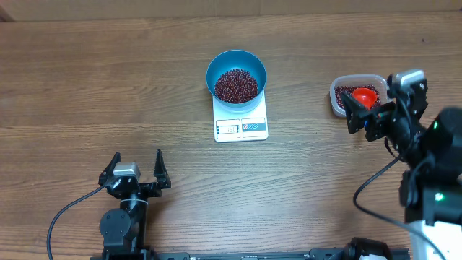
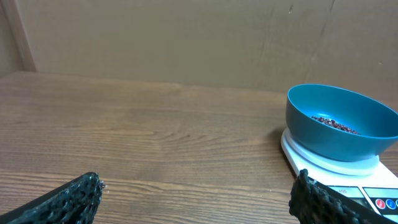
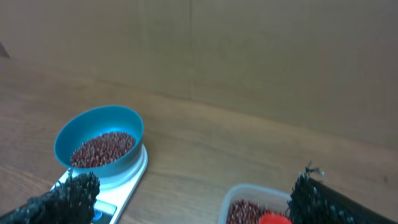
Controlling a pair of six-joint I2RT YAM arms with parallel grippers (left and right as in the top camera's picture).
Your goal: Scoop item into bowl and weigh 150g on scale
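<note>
Overhead status: beans lie in the bowl, which sits on the scale.
Display: you cannot read it, so 150g is unconfirmed.
Left gripper: fingers spread, empty.
Right gripper: fingers spread over the tub, gripping nothing.
Remaining: probably only the weight check.

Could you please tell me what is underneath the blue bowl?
The white scale sits under the blue bowl, which holds dark red beans. Its display and buttons show along the near edge; the platform beneath the bowl is covered.
</note>
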